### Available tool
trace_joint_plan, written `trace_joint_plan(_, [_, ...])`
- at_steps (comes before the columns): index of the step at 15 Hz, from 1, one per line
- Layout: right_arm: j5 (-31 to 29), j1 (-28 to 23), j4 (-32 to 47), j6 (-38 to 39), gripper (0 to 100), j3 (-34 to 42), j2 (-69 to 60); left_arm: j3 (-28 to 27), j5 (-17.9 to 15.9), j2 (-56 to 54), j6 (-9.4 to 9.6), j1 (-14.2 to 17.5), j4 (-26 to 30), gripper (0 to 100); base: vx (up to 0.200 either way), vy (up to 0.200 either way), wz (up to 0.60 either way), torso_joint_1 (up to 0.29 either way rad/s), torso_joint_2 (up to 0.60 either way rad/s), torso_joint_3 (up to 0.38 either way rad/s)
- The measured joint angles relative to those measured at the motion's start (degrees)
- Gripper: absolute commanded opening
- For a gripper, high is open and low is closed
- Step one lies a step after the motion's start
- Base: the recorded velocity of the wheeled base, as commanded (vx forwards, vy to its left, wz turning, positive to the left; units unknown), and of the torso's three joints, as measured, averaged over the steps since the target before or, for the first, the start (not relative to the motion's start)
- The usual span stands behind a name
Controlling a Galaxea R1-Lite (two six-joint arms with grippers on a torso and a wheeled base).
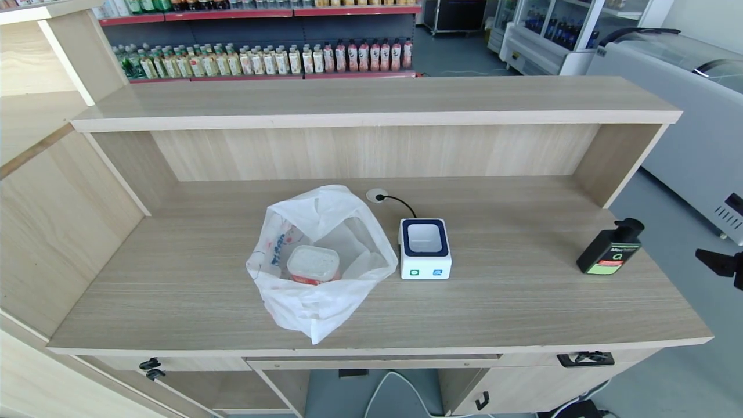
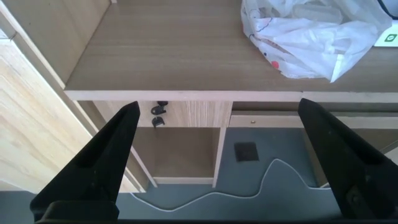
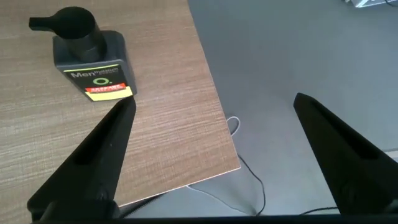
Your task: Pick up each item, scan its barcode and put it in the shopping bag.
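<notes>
One tub [image 1: 313, 262] inside shopping bag [image 1: 325, 316], head view; scanner [image 1: 425, 249] just beside.

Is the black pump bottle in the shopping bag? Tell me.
No, the black pump bottle sits on the counter, well apart from the shopping bag.

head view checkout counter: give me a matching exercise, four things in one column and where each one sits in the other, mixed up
Things
1. white shopping bag
2. barcode scanner
3. black pump bottle
4. white-lidded tub

Places
A. alone near the right end of the counter
B. inside the open bag
C. middle of the counter, with a black cable running behind it
D. just left of the scanner, mouth open

Pairs: 1-D, 2-C, 3-A, 4-B
</notes>
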Motion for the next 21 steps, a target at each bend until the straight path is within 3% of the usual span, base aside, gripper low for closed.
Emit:
trace_joint_plan(6, [13.71, 2.82, -5.01, -4.47, 100, -4.04, 11.19, 0.00, -0.02, 0.00, -0.02, -0.02, 0.02, 100, 0.000, 0.000, 0.00, 0.000, 0.00, 0.000])
trace_joint_plan(12, [14.76, 5.90, -6.18, -5.01, 100, -7.28, 17.75, 0.00, -0.02, 0.00, -0.02, -0.04, 0.00, 100, 0.000, 0.000, 0.00, 0.000, 0.00, 0.000])
trace_joint_plan(21, [14.81, 11.89, -14.97, -3.36, 100, -9.42, 26.38, 0.00, 0.00, 0.00, 0.01, 0.00, 0.02, 100, 0.000, 0.000, 0.00, 0.000, 0.00, 0.000])
